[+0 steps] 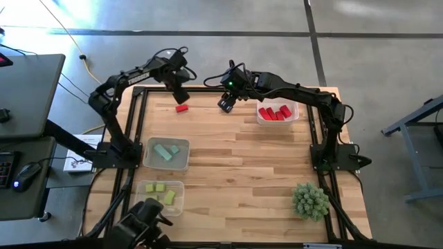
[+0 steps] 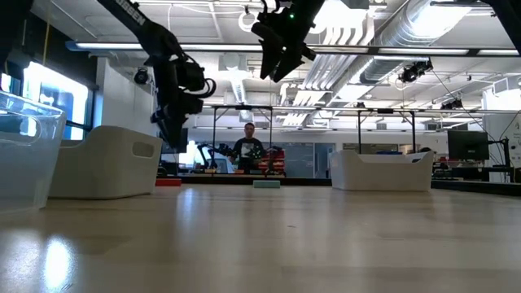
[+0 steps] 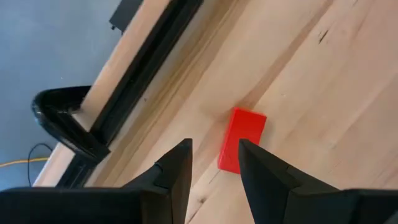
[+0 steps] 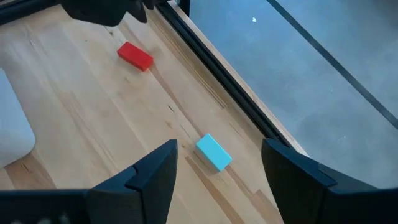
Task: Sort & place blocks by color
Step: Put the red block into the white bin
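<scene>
Two open, empty grippers, left gripper (image 3: 214, 165) above red bar (image 3: 242, 139) lying flat, right gripper (image 4: 217, 168) over teal bar (image 4: 214, 152).

left tool (image 3: 214, 163) open, right tool (image 4: 217, 171) open

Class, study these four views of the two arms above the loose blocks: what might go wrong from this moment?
1. The red block lies close to the table edge; the open left pincer could nudge it off.
2. The teal block also sits near the edge, under the open right pincer, so the same risk applies.
3. Both arms work close together at the table's far side and might collide.
</scene>
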### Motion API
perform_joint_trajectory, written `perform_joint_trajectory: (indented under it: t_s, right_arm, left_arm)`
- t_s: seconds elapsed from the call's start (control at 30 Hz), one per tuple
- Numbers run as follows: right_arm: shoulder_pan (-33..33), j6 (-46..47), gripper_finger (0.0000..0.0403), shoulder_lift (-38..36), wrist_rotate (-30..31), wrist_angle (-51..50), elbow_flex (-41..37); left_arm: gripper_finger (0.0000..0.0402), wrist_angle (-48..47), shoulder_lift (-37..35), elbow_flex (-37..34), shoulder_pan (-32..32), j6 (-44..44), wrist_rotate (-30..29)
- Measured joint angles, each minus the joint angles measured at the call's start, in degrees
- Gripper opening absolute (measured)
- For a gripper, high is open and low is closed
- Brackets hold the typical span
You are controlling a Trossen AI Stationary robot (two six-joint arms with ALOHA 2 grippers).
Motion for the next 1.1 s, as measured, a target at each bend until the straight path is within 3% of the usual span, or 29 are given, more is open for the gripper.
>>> perform_joint_trajectory:
  t_s: [0.2, 0.57, 1.1]
  right_arm:
    - [0.0, 0.2, 0.0222, 0.0, 0.0, 0.0, 0.0]
    - [0.0, 0.2, 0.0222, 0.0, 0.0, 0.0, 0.0]
    - [0.0, 2.8, 0.0222, 0.0, 0.0, 0.0, 0.0]
  left_arm:
    - [0.0125, 0.0, 1.7, 0.0, -0.8, 0.0, 0.2]
    - [0.0183, -1.8, 5.7, 0.0, -3.9, 0.4, -0.2]
    - [0.0186, -3.3, 7.9, -0.1, -4.7, -1.5, -3.2]
